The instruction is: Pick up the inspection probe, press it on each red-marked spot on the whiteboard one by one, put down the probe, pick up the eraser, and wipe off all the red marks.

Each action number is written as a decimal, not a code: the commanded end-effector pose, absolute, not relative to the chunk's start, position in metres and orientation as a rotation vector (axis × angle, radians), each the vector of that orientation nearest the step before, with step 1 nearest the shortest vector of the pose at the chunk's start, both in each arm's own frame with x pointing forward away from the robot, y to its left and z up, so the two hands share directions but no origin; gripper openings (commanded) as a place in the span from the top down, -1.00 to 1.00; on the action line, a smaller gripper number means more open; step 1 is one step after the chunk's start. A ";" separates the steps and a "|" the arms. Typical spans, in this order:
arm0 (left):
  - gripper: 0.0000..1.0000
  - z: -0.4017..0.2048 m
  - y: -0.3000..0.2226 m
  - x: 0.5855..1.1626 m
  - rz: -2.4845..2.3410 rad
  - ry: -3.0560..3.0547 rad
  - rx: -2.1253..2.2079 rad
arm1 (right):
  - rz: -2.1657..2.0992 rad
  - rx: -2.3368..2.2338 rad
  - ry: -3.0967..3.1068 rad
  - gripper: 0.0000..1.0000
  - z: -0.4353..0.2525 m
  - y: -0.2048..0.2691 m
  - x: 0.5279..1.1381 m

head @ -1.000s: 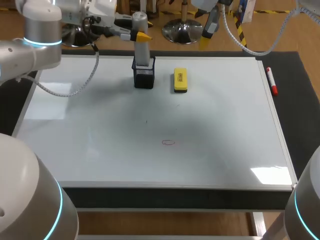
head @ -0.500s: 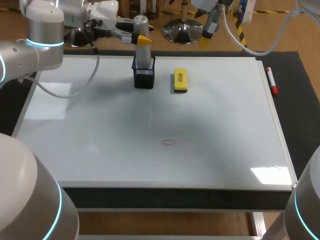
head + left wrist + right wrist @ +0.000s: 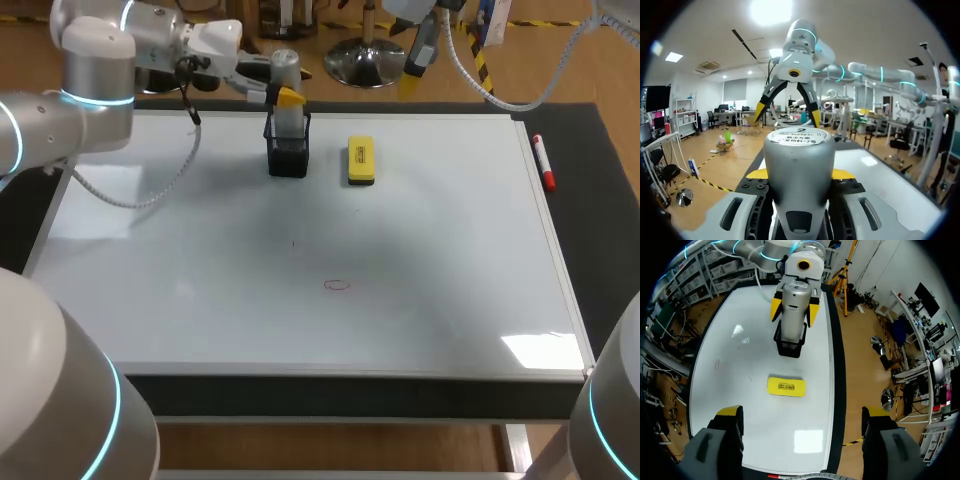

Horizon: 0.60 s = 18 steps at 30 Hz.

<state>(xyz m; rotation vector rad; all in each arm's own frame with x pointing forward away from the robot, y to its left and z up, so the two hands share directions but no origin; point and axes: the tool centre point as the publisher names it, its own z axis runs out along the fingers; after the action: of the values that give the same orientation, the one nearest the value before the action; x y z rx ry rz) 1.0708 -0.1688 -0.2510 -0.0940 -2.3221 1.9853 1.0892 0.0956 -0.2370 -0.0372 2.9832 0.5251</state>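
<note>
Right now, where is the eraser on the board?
In the head view the yellow eraser lies flat near the whiteboard's far edge, just right of the black mesh holder where the probe stands, not touching it.

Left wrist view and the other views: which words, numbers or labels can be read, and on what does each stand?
"2": on the round white label on top of the inspection probe, in the left wrist view.
Two smaller lines under it on the same label: too blurred to read.
Dark print on the yellow eraser: too small to read.
</note>
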 end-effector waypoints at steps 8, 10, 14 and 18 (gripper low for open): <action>1.00 -0.269 -0.173 1.073 1.993 -2.292 -0.115 | 0.519 -0.039 2.987 -1.00 -0.236 0.095 1.090; 1.00 -0.271 -0.173 1.072 1.992 -2.291 -0.115 | 0.519 -0.039 2.987 -1.00 -0.236 0.095 1.090; 1.00 -0.274 -0.172 1.073 1.989 -2.297 -0.119 | 0.519 -0.039 2.987 -1.00 -0.236 0.095 1.090; 1.00 -0.277 -0.171 1.072 1.981 -2.303 -0.119 | 0.519 -0.039 2.987 -1.00 -0.236 0.095 1.090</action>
<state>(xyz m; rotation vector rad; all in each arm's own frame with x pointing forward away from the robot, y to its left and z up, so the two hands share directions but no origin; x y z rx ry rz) 1.0699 -0.1711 -0.2762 -0.1118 -2.3089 1.9817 1.0892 0.0956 -0.2370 -0.0372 2.9832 0.5251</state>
